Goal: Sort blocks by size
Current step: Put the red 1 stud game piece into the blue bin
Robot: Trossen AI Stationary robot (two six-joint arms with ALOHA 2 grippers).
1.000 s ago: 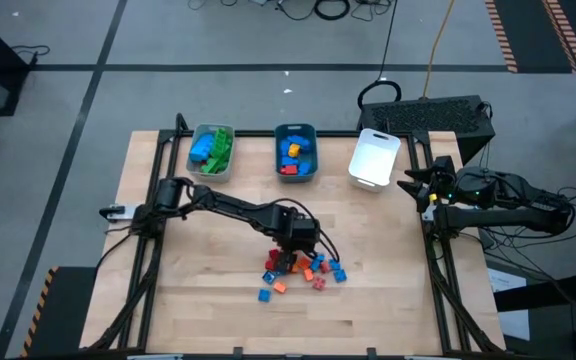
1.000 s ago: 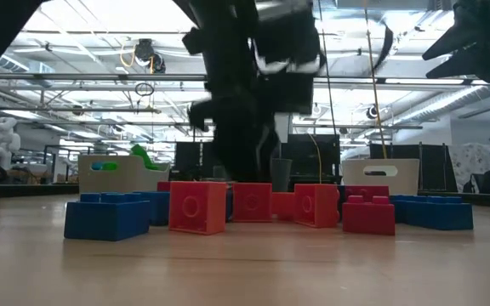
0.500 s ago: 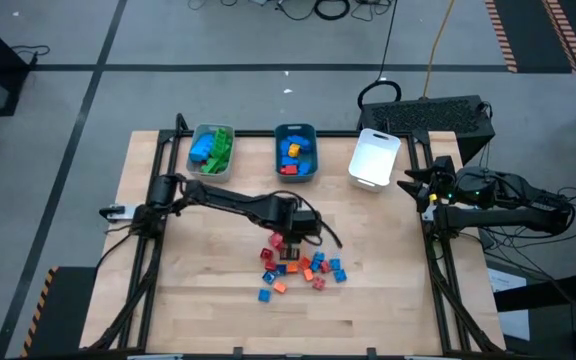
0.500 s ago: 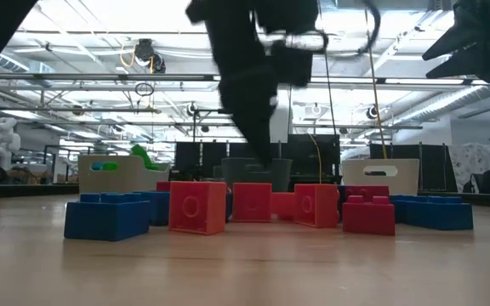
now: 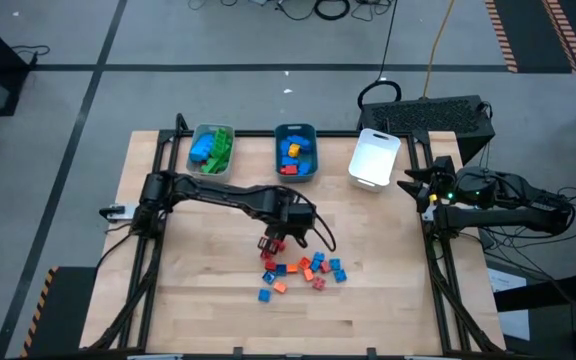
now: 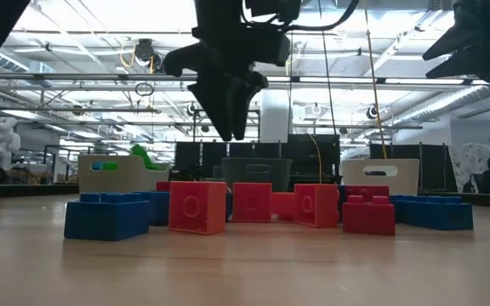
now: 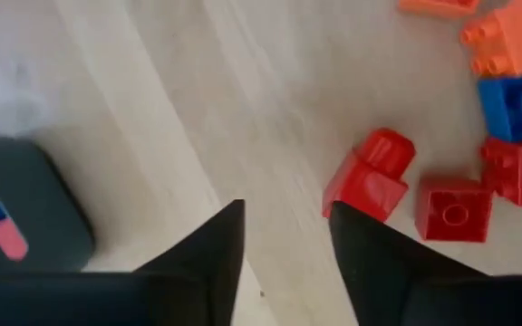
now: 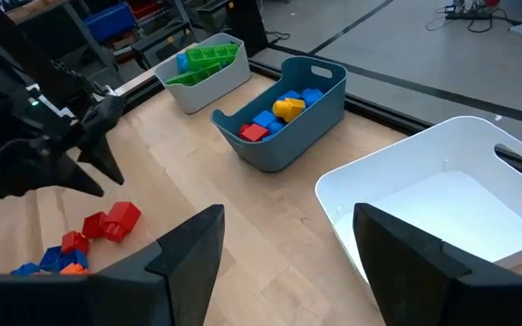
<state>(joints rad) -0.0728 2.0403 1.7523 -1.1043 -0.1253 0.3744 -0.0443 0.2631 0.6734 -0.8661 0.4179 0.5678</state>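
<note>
High view: the left gripper (image 5: pixel 271 241) hangs over the table (image 5: pixel 388 300), just above the loose blocks (image 5: pixel 303 270) scattered at the table's middle front. The grey tray (image 5: pixel 211 148) holds green and blue blocks, the teal tray (image 5: pixel 295 152) holds blue, yellow and red ones, and the white tray (image 5: pixel 374 158) sits beside them. The right gripper (image 5: pixel 411 185) waits at the table's right edge.

Low view: the left gripper (image 6: pixel 226 127) is raised clear of the row of red and blue blocks (image 6: pixel 198 206).

Left wrist view: the fingers (image 7: pixel 216 240) stand narrowly apart with nothing between them; a red block (image 7: pixel 370 177) lies beyond.

Right wrist view: the right fingers (image 8: pixel 193 240) are spread wide, empty, facing the trays.
</note>
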